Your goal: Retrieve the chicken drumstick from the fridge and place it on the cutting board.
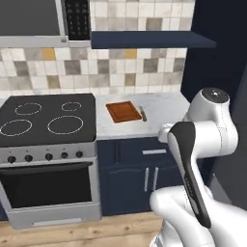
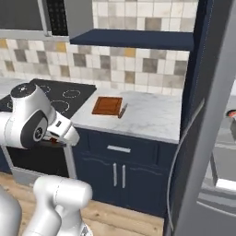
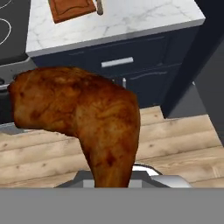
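Observation:
The chicken drumstick [image 3: 83, 113], reddish-brown and lumpy, looms large in the hand view, and my gripper [image 3: 111, 177] is shut on its narrow lower end; the meat hides the fingertips. In the right base view the gripper [image 2: 59, 132] hangs in front of the stove and oven, below counter height, with a bit of reddish meat [image 2: 53, 139] under it. The cutting board [image 1: 124, 112] [image 2: 107, 105] [image 3: 72, 8] lies flat on the marble counter beside the stove, well ahead of the hand. The fridge [image 2: 207, 138] stands at the right with its grey door swung open.
A knife [image 1: 143, 114] [image 2: 122, 110] lies along the board's right edge. The black stovetop [image 1: 46, 118] is left of the counter [image 1: 166, 108], with the oven below it. A dark blue shelf [image 1: 149, 39] hangs above the counter. Wooden floor lies under the hand.

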You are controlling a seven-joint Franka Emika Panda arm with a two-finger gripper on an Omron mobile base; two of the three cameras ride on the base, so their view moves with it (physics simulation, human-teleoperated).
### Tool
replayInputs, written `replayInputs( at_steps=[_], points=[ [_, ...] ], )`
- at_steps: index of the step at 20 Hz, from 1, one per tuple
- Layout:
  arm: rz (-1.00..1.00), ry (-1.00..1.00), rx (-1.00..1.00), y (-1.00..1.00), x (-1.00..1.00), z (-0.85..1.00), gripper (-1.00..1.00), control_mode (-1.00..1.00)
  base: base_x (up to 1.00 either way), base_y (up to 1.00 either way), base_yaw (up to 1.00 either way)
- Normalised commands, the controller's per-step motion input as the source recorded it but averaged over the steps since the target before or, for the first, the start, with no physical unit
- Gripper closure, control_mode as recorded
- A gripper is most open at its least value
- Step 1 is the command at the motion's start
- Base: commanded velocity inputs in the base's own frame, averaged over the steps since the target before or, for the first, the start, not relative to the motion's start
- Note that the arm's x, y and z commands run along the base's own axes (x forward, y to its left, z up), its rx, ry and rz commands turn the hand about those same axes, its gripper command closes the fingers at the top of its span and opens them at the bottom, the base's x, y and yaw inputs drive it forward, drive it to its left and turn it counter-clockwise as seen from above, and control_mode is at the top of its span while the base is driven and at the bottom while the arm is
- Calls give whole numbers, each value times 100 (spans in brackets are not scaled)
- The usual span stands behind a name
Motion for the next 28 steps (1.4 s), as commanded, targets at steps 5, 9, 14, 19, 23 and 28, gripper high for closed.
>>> replayInputs(
  at_steps=[5,9,14,19,23,28],
  points=[
    [0,0,0,0,0,0,100,100,84,90,-57],
    [0,0,0,0,0,0,100,100,49,100,-41],
    [0,0,0,0,0,0,100,100,33,32,-9],
    [0,0,0,0,0,0,100,100,70,-4,0],
    [0,0,0,0,0,0,100,100,73,-3,0],
    [0,0,0,0,0,0,100,100,46,-12,0]
  ],
)
